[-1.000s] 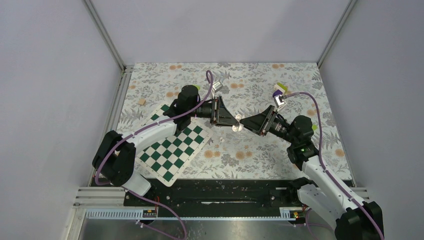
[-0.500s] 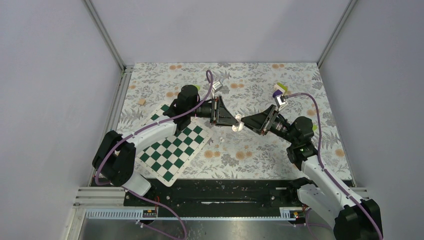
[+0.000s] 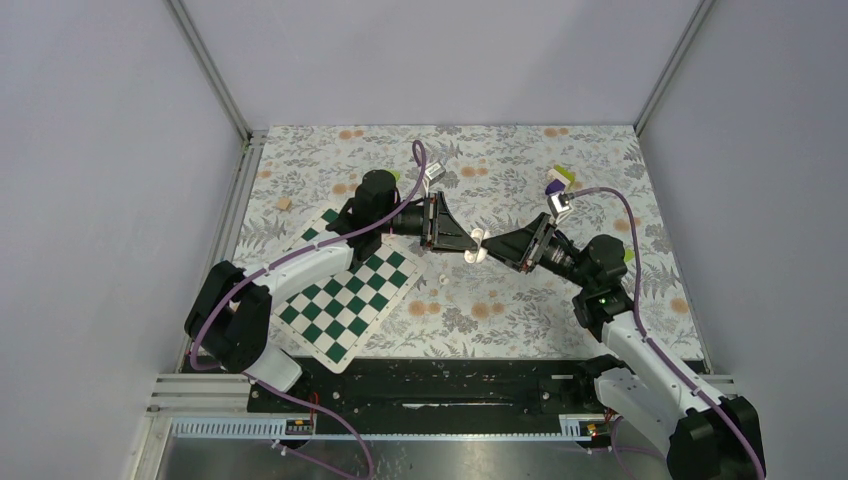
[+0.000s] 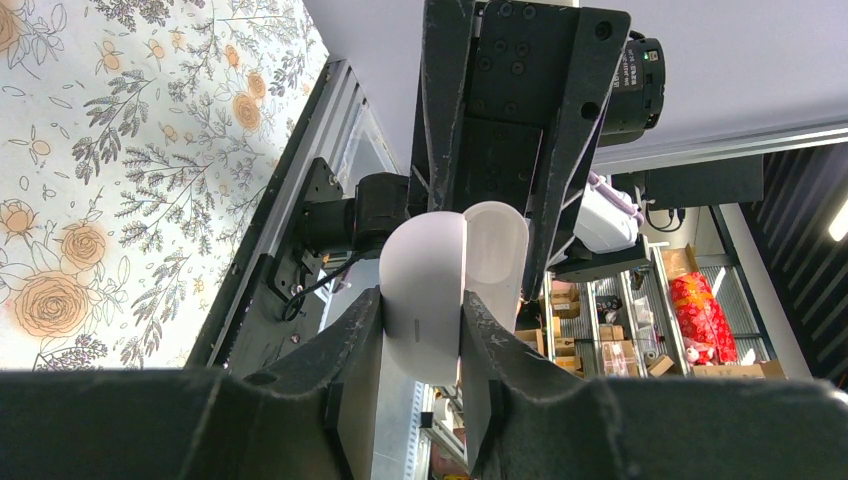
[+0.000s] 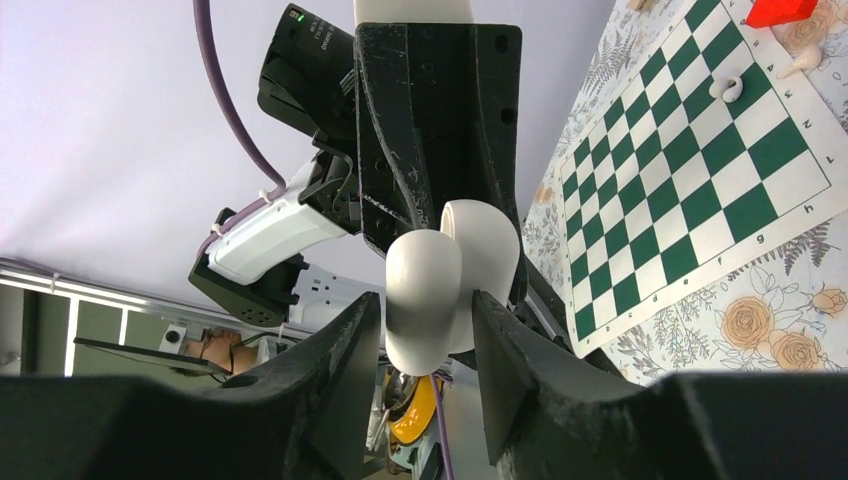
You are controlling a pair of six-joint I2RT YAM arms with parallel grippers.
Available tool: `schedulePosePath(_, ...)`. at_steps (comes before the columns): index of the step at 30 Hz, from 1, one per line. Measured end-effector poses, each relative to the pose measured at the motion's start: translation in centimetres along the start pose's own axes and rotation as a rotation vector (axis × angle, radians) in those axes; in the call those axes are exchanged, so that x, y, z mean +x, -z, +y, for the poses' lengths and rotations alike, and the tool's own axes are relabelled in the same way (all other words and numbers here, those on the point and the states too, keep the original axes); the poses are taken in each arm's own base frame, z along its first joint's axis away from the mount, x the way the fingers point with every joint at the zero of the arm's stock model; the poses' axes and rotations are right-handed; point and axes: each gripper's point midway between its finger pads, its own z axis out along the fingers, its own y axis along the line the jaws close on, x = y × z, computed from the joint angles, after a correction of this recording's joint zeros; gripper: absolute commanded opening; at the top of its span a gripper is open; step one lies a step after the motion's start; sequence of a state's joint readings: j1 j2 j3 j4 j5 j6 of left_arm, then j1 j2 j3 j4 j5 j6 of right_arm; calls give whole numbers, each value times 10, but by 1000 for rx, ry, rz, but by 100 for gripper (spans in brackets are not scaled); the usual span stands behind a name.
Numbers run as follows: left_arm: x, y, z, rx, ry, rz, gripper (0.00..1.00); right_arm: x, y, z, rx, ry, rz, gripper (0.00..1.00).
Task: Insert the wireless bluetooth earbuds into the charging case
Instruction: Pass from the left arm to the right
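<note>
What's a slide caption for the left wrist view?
Left gripper clamps the white charging case, right gripper facing it.

Plain pale grey walls (image 3: pixel 100 200) close in three sides, with slanting aluminium posts (image 3: pixel 207 68) at the back corners. The table (image 3: pixel 520 310) wears a cloth of grey leaves and orange roses. Beyond it, shelves (image 4: pixel 640 330) of cardboard boxes stand near a bright strip light (image 4: pixel 838 220).

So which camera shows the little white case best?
Left wrist: the charging case fills the middle, pinched by the left gripper. Right wrist shows it close too, inside the right gripper. The top view shows only a tiny white blob.
</note>
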State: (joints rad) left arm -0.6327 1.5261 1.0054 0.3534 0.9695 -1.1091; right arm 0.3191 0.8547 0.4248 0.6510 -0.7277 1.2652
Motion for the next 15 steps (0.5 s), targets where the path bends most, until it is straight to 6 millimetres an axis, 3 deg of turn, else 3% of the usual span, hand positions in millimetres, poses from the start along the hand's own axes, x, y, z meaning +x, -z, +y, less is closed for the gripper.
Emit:
schedulePosePath(11, -1, 1, 0, 0, -3, -4, 0, -2, -2, 0, -12, 3, -3, 18)
schedulePosePath(13, -1, 1, 0, -1, -1, -4, 9, -2, -2, 0, -12, 2, -3, 13)
schedulePosePath(15, -1, 1, 1, -2, 0, -3, 28, -2, -2, 0, -12, 2, -3, 10)
